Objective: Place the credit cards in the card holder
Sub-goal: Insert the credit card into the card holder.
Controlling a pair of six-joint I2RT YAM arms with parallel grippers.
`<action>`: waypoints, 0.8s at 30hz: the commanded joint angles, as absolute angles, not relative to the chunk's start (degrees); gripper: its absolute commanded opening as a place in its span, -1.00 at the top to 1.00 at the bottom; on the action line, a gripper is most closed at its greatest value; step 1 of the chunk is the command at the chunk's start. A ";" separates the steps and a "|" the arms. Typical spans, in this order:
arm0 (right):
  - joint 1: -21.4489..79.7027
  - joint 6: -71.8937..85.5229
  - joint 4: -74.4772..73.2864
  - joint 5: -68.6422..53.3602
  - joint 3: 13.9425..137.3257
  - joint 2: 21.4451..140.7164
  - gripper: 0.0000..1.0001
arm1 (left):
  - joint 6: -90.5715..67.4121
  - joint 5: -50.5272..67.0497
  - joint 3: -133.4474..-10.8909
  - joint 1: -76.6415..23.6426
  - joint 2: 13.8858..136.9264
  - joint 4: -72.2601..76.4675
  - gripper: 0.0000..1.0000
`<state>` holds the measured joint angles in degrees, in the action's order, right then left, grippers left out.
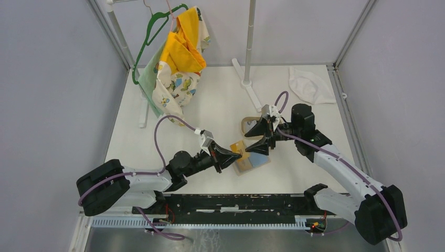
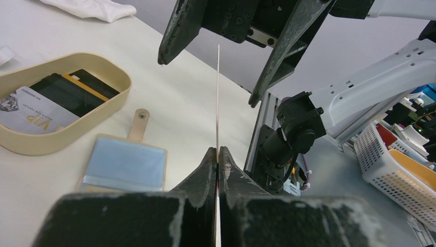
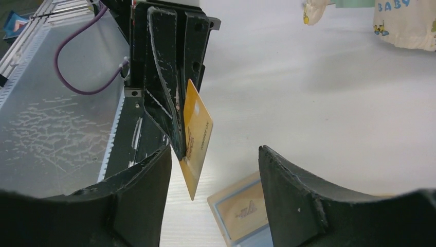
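Top view: left gripper (image 1: 233, 152) pinches gold card (image 1: 240, 146) near card holder (image 1: 253, 164), mid tabletop (image 1: 210, 105) toward near edge; right gripper (image 1: 261, 137) wide, close.

Left wrist: card edge-on, held by one end. It could twist or slip if the right jaws bump it. Tray (image 2: 119, 87) holds white-grey card (image 2: 31, 117), dark card (image 2: 69, 92).

Right wrist: holder open; contents unclear.

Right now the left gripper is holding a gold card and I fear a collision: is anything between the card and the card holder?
Partly: the open right gripper hangs facing the gold card's free edge, above part of the card holder. The holder's blue face is otherwise bare.
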<state>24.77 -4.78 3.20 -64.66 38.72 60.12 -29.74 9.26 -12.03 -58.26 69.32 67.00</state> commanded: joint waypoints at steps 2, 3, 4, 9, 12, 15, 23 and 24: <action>26.03 3.57 9.66 -65.73 40.59 61.36 -0.28 | -30.71 10.92 -14.22 -58.04 70.59 70.97 0.96; 26.18 4.14 9.89 -65.87 40.90 61.72 -0.25 | -30.76 11.10 -14.31 -58.04 70.80 71.15 0.96; 26.23 4.81 10.26 -66.01 41.03 61.98 -0.22 | -30.76 11.22 -14.32 -58.05 71.02 71.33 0.96; 26.45 7.51 12.54 -66.80 40.57 62.22 0.02 | -31.02 11.34 -14.24 -58.07 72.06 72.19 0.96; 26.45 9.12 13.80 -67.76 40.27 62.51 0.25 | -31.03 11.43 -14.32 -58.03 72.32 72.37 0.96; 26.45 10.69 15.00 -69.01 40.30 62.88 0.61 | -31.03 11.30 -14.33 -58.02 72.50 72.32 0.96; 25.94 7.92 10.92 -66.25 40.67 63.01 1.00 | -31.38 7.15 -14.45 -58.00 70.34 65.82 0.55; 25.38 5.73 7.72 -64.55 41.70 63.26 1.00 | -31.60 5.09 -14.65 -57.93 69.35 62.09 0.33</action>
<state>26.13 9.54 11.68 -67.48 38.83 63.13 -29.74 10.28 -12.49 -58.24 72.05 67.40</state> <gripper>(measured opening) 0.007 0.154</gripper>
